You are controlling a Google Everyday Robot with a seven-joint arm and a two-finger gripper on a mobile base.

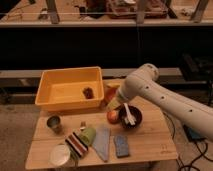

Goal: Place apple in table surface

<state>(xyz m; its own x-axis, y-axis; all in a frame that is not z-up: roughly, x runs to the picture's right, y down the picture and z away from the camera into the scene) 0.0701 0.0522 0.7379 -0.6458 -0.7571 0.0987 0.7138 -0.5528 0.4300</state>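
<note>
The apple [113, 116], small and red-orange with a yellowish patch, rests on the light wooden slatted table surface [150, 142], touching the left side of a dark bowl [132, 118]. My gripper [116, 105] is at the end of the white arm, just above the apple and close to it. The arm reaches in from the right and hides part of the orange-red bowl [110, 94] behind it.
A yellow bin [55, 92] with a small dark brown lump [89, 92] stands at the back left. A white utensil [129, 115] lies in the dark bowl. A metal cup [54, 123], green cup [88, 135], striped cloth [76, 143], white lid [61, 155], grey cloth [102, 142] and blue sponge [121, 145] lie in front.
</note>
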